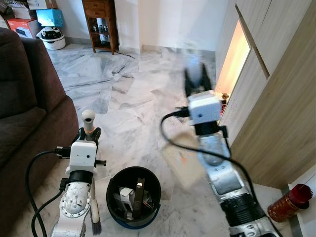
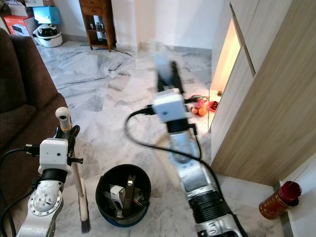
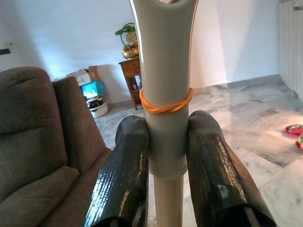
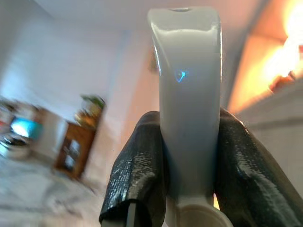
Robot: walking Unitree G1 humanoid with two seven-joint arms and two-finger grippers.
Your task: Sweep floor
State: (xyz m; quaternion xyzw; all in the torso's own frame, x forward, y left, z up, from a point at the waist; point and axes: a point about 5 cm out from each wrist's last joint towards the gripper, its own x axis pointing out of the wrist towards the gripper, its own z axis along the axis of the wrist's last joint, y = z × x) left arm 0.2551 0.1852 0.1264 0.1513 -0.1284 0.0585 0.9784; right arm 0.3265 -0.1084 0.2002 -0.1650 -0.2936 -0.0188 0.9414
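Marble floor (image 1: 143,98) carries everything: one brown sofa (image 1: 24,108) along its left side, one black bin (image 1: 133,195) near the robot's feet, one wooden cabinet (image 1: 101,24) at the far wall, one red tin (image 1: 291,202) at the right wall, and a small heap of fruit (image 2: 200,106) by the lit gap in the panelling.

Left gripper (image 3: 165,156) is clamped tight around the pale handle of one broom (image 1: 89,123), just under an orange rubber band (image 3: 165,104); the broom stands upright beside the bin, bristles on the floor.

Right gripper (image 4: 187,156) is closed on a second pale handle (image 4: 189,94), raised out in front and blurred, so what hangs below it is hard to tell, possibly a dustpan.

Risks, as I judge them: the broom sits just beside the bin, so a wide stroke could knock it over; the loose black cables (image 1: 168,140) could snag either handle; a fast right-arm swing could strike the wall panels (image 1: 276,98).
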